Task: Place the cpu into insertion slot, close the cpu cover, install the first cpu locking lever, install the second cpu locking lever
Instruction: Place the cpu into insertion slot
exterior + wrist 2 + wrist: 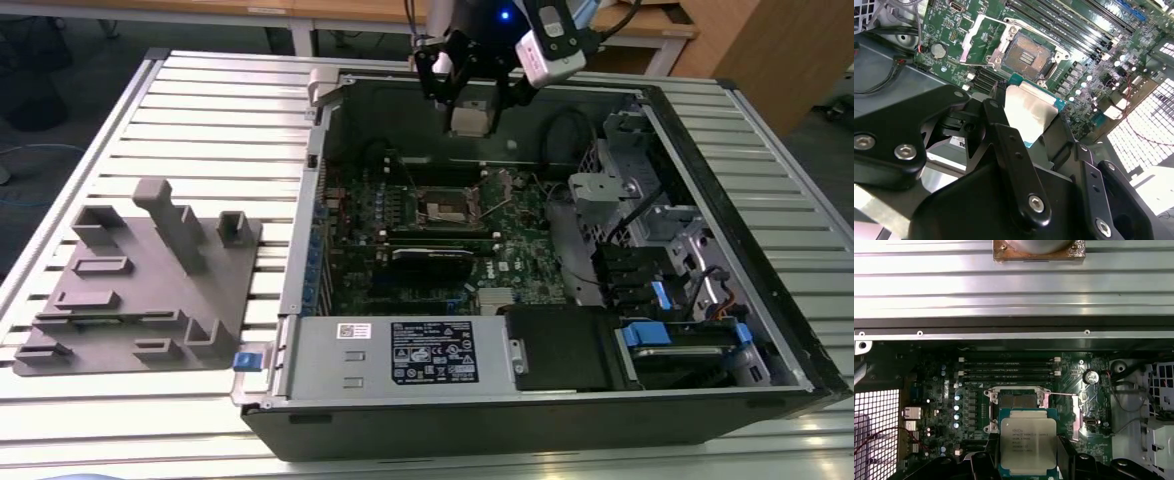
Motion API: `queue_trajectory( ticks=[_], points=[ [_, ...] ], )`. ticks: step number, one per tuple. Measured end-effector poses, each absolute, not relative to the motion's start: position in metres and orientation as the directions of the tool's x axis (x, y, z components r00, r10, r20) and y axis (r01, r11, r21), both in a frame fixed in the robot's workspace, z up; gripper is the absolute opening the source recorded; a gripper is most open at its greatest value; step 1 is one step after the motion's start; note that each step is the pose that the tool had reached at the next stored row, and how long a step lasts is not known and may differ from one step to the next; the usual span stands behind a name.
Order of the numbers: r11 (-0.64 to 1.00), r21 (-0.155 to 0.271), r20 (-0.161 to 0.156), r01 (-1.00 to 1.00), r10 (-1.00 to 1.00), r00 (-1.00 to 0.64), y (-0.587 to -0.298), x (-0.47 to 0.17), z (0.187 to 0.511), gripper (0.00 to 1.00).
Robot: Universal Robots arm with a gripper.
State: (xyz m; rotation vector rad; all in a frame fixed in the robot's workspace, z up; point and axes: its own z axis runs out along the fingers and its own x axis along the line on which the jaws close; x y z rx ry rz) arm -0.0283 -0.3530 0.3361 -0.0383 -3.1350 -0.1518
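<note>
Fingers [1004, 132] hold cpu [1029, 112] above insertion slot [1026, 56]; cpu cover [976, 37] open.

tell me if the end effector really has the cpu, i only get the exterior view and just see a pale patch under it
Observer: Yes. In both wrist views the cpu sits clamped in the end effector, its silvery top facing the first wrist camera.
Operator: is the socket ready for it
Observer: In the second wrist view the insertion slot lies bare with its dark centre exposed, and the cpu cover is swung open beside it.
</note>
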Motion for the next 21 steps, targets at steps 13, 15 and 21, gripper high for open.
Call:
queue_trajectory(
  ticks=[13,15,21],
  points=[
    [0.995,0.099,-0.001,0.024,0.024,-1.000,-0.353,-0.033,0.320,0.54],
    [0.995,0.099,-0.002,0.024,0.024,-1.000,-0.353,-0.034,0.316,0.54],
    [0.995,0.099,-0.003,0.024,0.024,-1.000,-0.353,-0.035,0.307,0.54]
  ],
)
